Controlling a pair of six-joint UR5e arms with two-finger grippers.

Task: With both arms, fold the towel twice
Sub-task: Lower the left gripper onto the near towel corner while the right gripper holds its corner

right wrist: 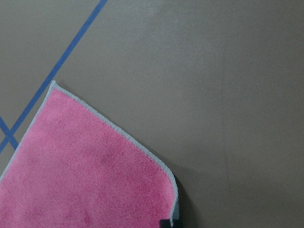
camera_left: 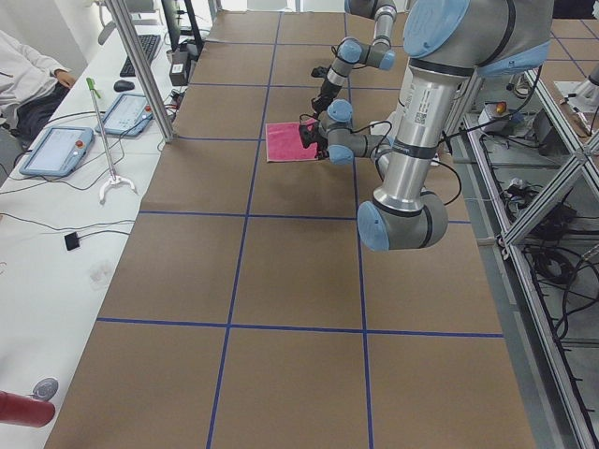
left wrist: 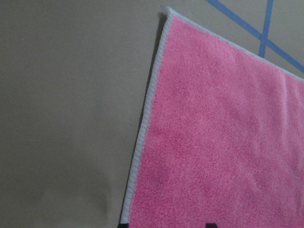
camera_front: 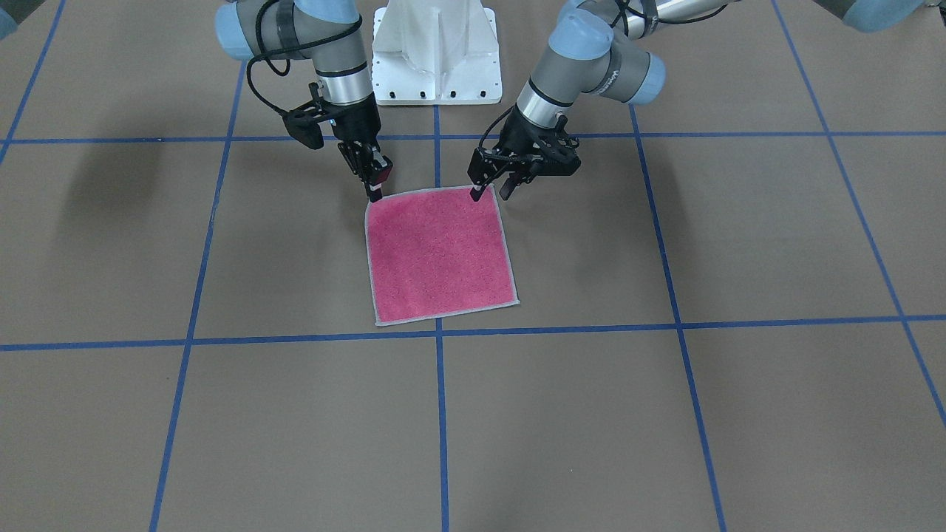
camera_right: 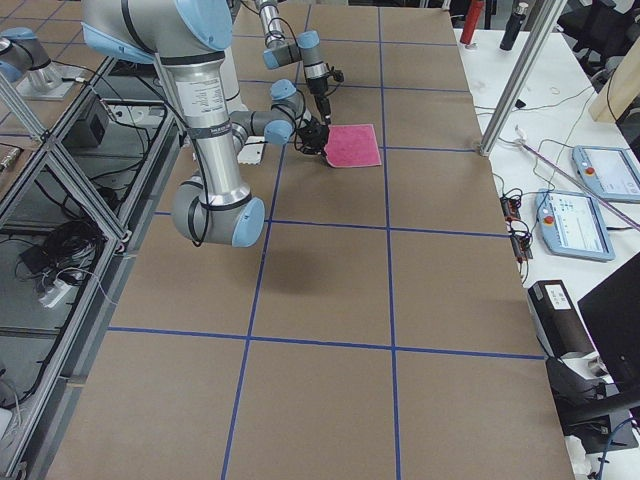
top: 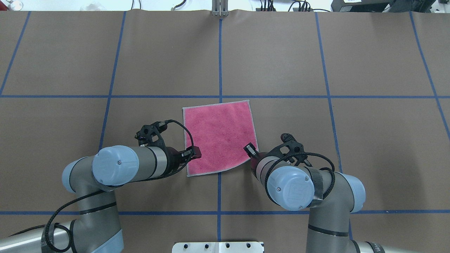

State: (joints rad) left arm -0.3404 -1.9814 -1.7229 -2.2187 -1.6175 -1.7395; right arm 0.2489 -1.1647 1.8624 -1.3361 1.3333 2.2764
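The towel [camera_front: 440,251] lies flat, pink side up, on the brown table near its middle. It also shows in the overhead view [top: 221,135]. My left gripper [camera_front: 492,192] is open at the towel's near-left corner, one finger over the pink cloth and one just outside the edge. It also shows in the overhead view [top: 193,153]. My right gripper [camera_front: 375,193] is down at the near-right corner and looks shut on it. That corner curls up slightly by the right gripper in the overhead view [top: 250,150]. Each wrist view shows its corner of the towel, left [left wrist: 223,133] and right [right wrist: 85,171].
The white pedestal base [camera_front: 436,52] stands behind the towel between the arms. Blue tape lines [top: 219,63] grid the brown table. A side desk with tablets [camera_left: 56,150] and a seated person [camera_left: 23,75] lies beyond the table's far edge.
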